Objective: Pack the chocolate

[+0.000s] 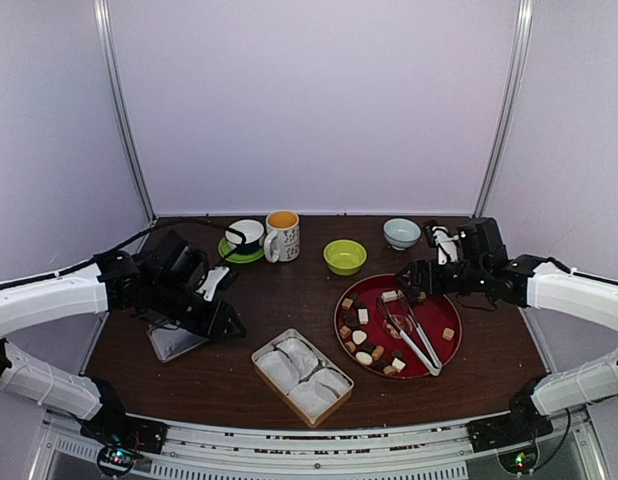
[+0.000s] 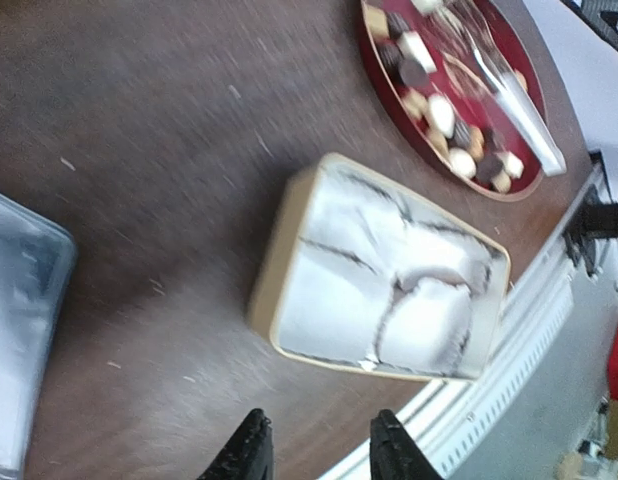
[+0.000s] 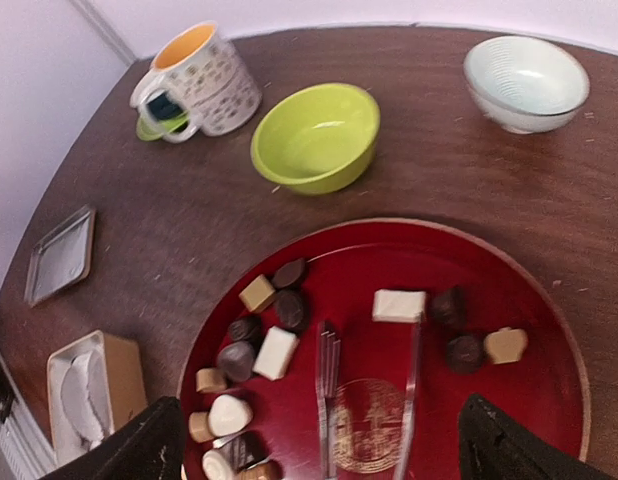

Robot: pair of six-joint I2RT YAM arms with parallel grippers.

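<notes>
The chocolate (image 1: 361, 338) lies as several tan, dark and cream pieces on a red plate (image 1: 441, 352), with silver tongs (image 1: 414, 335) across it. A tan box (image 1: 302, 376) lined with white paper liners sits to the left of the plate, with no sweets in it. My right gripper (image 1: 414, 280) hovers over the plate's far edge, wide open and empty. In the right wrist view it (image 3: 324, 445) straddles the tongs (image 3: 329, 385) and the chocolate (image 3: 277, 352). My left gripper (image 1: 227, 326) is open and empty, left of the box. In the left wrist view it (image 2: 319, 455) is just short of the box (image 2: 389, 270).
A flat metal lid (image 1: 174, 340) lies under the left arm. Along the back stand a cup (image 1: 245, 238) on a green saucer, a patterned mug (image 1: 282, 236), a lime bowl (image 1: 345, 256) and a pale bowl (image 1: 401, 233). The table's front edge is just beyond the box.
</notes>
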